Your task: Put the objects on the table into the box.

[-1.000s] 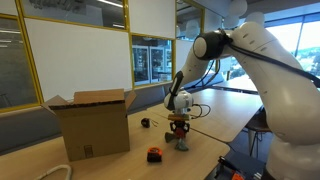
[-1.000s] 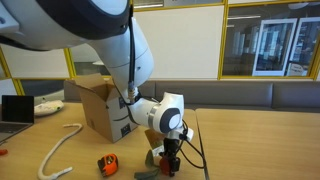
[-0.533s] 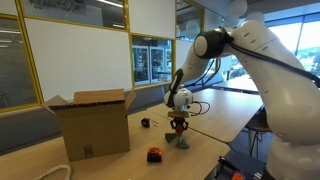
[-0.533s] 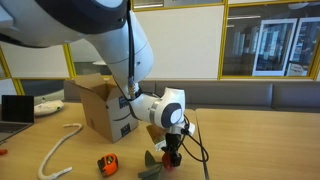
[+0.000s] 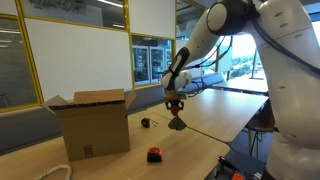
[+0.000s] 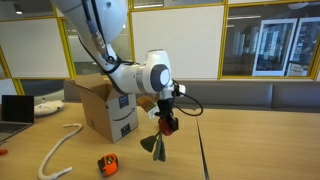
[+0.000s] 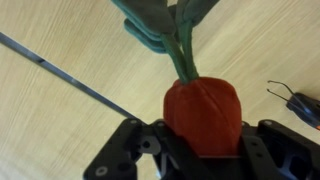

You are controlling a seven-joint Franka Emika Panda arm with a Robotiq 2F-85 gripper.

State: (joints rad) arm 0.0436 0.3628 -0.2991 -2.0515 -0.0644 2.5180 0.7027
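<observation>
An orange-red toy vegetable (image 7: 203, 105) with a green stalk and leaves (image 7: 158, 30) hangs in the air, leaves pointing down. My gripper (image 7: 205, 142) is shut on its orange body. In both exterior views the gripper (image 5: 175, 106) (image 6: 166, 120) holds the toy (image 5: 176, 123) (image 6: 156, 145) well above the wooden table (image 5: 205, 125), to the side of the open cardboard box (image 5: 92, 122) (image 6: 108, 110). An orange and black tape measure (image 5: 153, 154) (image 6: 107, 163) lies on the table. A small black object (image 5: 145, 123) lies near the box.
A white rope (image 6: 60, 148) curls on the table in front of the box. A laptop (image 6: 12, 110) and a white object (image 6: 45, 106) sit beyond it. A thin dark gap (image 7: 70, 75) runs across the tabletop. Glass partitions stand behind the table.
The jaws closed on the toy vegetable where it stood on the table. The arm then rose and lifted it clear of the surface.
</observation>
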